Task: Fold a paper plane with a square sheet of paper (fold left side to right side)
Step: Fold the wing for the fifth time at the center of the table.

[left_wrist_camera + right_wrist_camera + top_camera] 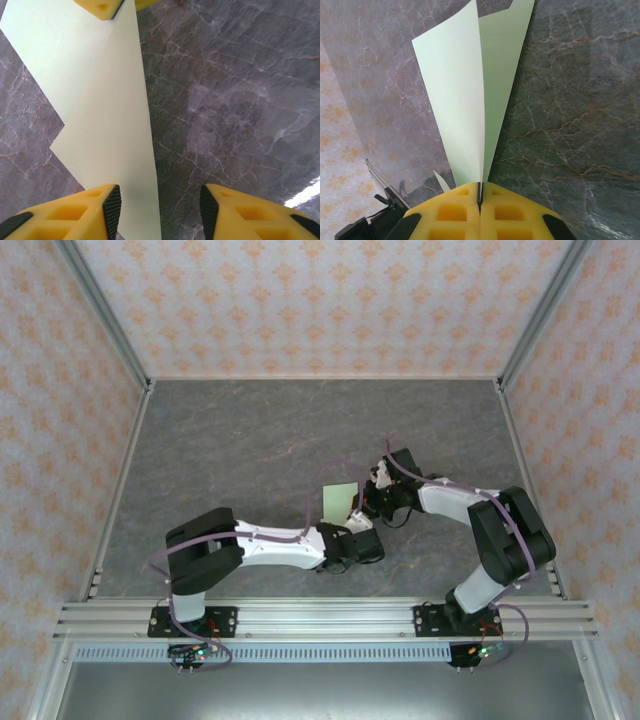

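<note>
The square sheet of paper (pixel 340 502) is pale green and folded into a long tapering shape, held up off the dark tabletop. My right gripper (pixel 480 192) is shut on its narrow end, and two layers (pixel 470 100) fan away from the jaws. My left gripper (pixel 160 205) is open at the sheet's other end. The straight right edge of the sheet (pixel 100 125) runs down between its jaws, about midway, with the right finger (pixel 209 207) over bare table. In the top view the left gripper (pixel 343 531) sits just below the sheet and the right gripper (pixel 372 492) at its right side.
The grey marbled tabletop (pixel 250 440) is fenced by patterned walls at the back and sides. A metal rail (pixel 320 618) carries the arm bases at the near edge. The right gripper's yellow fingertips (pixel 107 6) show at the top of the left wrist view.
</note>
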